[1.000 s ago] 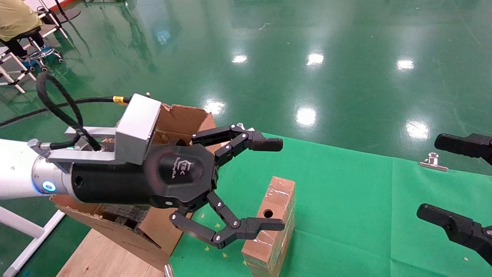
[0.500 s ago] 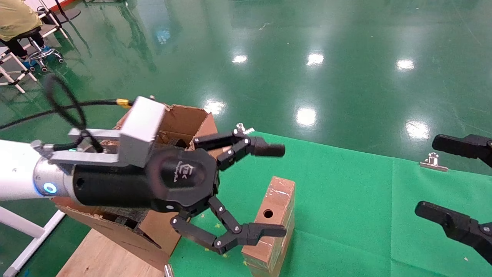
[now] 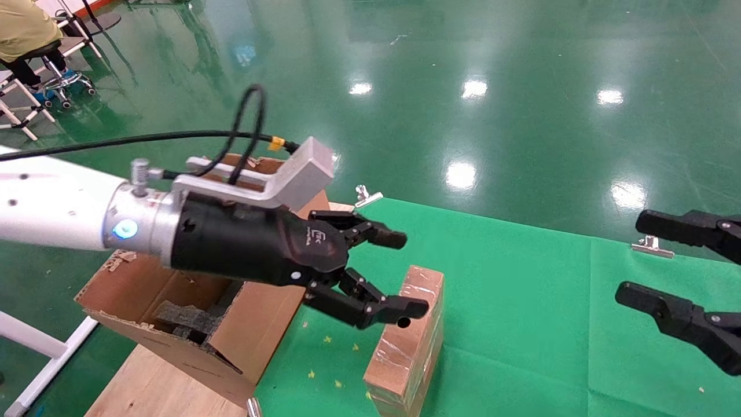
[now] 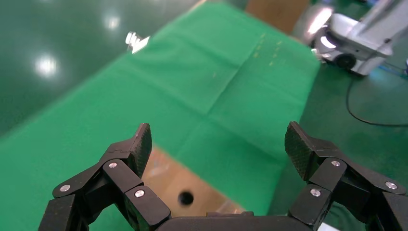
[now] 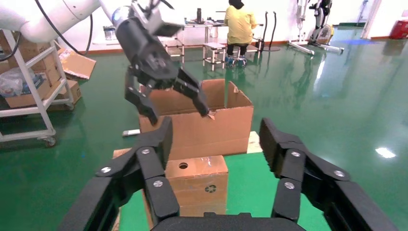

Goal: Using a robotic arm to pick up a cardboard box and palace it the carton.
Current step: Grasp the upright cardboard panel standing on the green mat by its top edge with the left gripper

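just one cardboard box [image 3: 408, 339], one carton [image 3: 173, 324]

Brown boxes, black grippers, green all around.

The small cardboard box [image 3: 408, 341] is showing brown with shiny clear tape and a dark round hole. The big carton [image 3: 173, 313] is showing brown too, with dark grey foam inside. The robotic arm [image 3: 52, 202] is shining white with a silver ring and a blue light, and its left gripper [image 3: 393, 272] is black. The right gripper [image 3: 683, 260] is all black. The table cloth [image 3: 521, 301] is bright green, and the floor [image 3: 463, 87] is glowing dark green with white light spots.
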